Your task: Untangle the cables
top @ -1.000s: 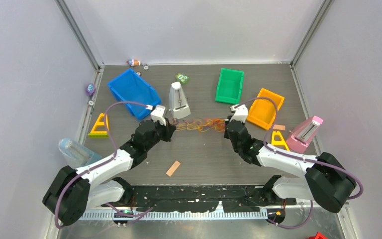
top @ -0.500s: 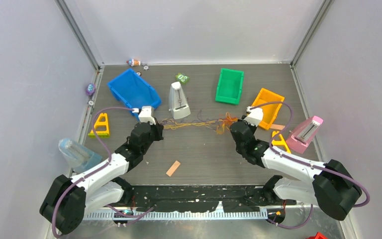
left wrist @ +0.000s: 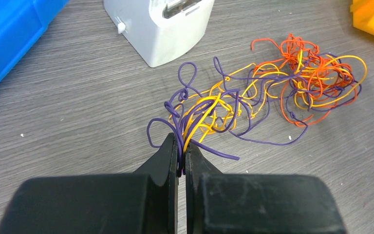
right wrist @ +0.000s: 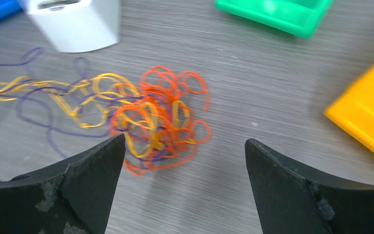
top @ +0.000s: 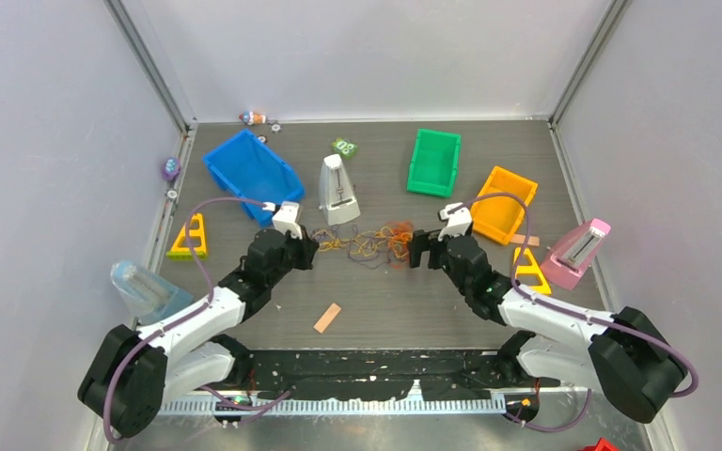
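The cables (top: 368, 244) are thin purple, yellow and orange wires lying in a loose tangle on the grey table between the two arms. My left gripper (top: 308, 247) is shut on the left end of the tangle. In the left wrist view, purple and yellow cables (left wrist: 209, 109) run into the pinched jaws of that gripper (left wrist: 181, 142), and an orange clump (left wrist: 316, 73) lies farther right. My right gripper (top: 421, 250) stands open just right of the tangle. In the right wrist view the orange clump (right wrist: 158, 119) lies on the table in front of the left finger, with nothing between the fingers of the right gripper (right wrist: 184, 142).
A white metronome (top: 338, 191) stands just behind the cables. To its left is a blue bin (top: 249, 174), and to its right are a green bin (top: 434, 162) and an orange bin (top: 501, 204). A pink metronome (top: 578, 252) and yellow triangles (top: 189, 237) (top: 528, 266) flank the arms. A tan block (top: 327, 318) lies near the front.
My right gripper has opened and let go of the cables. The bundle that was stretched taut between both grippers has slackened into a loose pile. Both grippers have moved slightly inward.
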